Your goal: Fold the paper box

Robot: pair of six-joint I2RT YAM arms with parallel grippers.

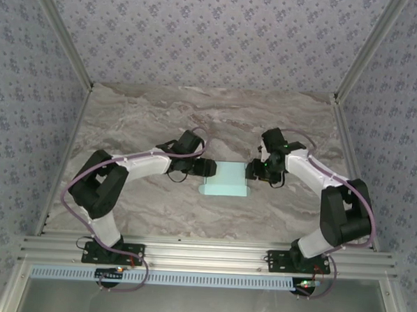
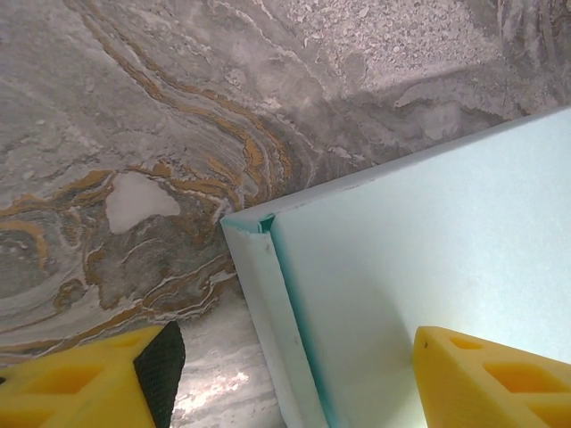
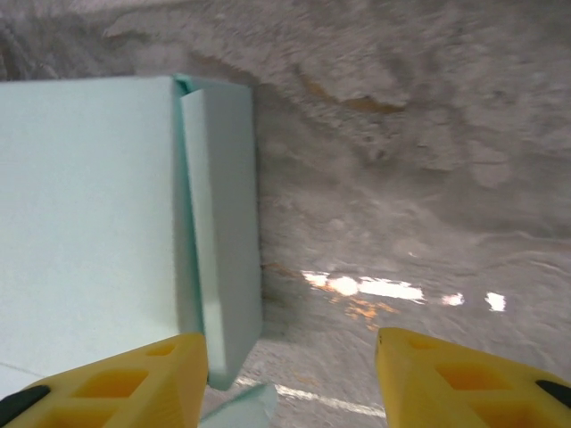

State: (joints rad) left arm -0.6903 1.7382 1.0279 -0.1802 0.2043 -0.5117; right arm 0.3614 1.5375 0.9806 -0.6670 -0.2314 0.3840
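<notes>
You are bracketing the box (image 1: 225, 179) end-on; it is lying on the table (image 1: 147, 118) directly between your grippers. The left gripper (image 1: 207, 168) is standing spread, straddling one end flap (image 2: 268, 303). The right gripper (image 1: 252, 170) is spread beside the opposite flap (image 3: 223, 223). Neither is pinching. Likely purpose: pressing the ends shut. The box's interior is hidden.

Top external: fixed high at the near side, looking down over the whole tabletop (image 1: 126, 124), far out. Left wrist: tight shot past the left gripper (image 2: 294, 357), paper box (image 2: 428, 267) corner between its fingers. Right wrist: same closeness past the right gripper (image 3: 290, 357), box just beside one finger. Box common to all three.
</notes>
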